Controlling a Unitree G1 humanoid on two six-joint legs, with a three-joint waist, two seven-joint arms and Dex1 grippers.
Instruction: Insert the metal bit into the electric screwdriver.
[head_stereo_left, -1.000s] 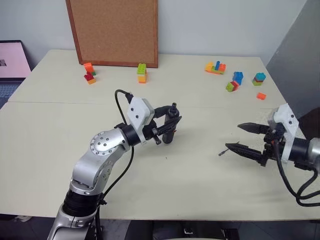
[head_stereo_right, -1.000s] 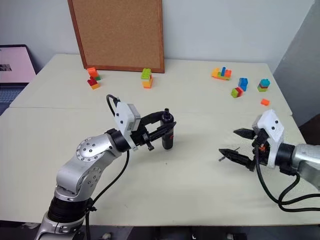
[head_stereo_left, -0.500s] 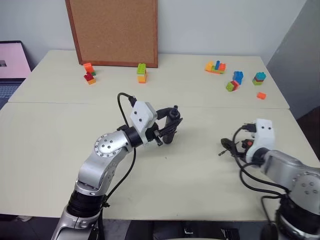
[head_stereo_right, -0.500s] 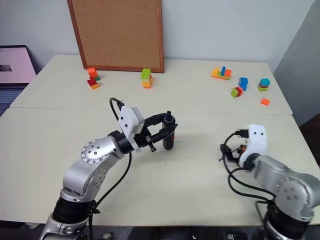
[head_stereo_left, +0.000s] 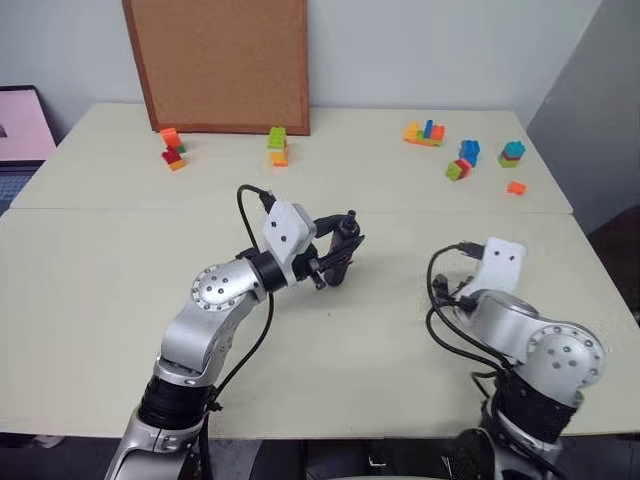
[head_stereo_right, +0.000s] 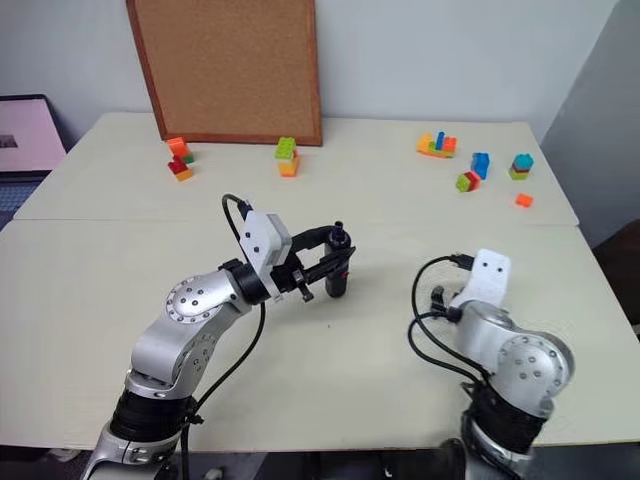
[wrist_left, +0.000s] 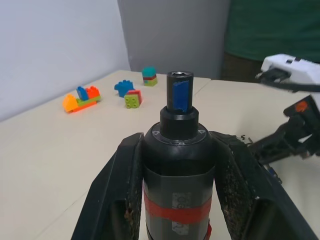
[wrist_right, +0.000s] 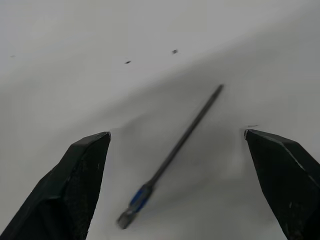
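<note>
I see the metal bit (wrist_right: 172, 155) lying flat on the table (wrist_right: 150, 40), between my right tool's (wrist_right: 177, 185) spread fingers (wrist_right: 75, 185), touching neither. My left tool (wrist_left: 177, 200) pinches the electric screwdriver (wrist_left: 177, 165) upright, well apart.

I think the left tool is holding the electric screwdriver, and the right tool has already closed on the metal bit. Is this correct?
Not quite. The left tool does hold the electric screwdriver, but the right tool is open: the right wrist view shows the metal bit lying on the table between its spread fingers, untouched.
</note>
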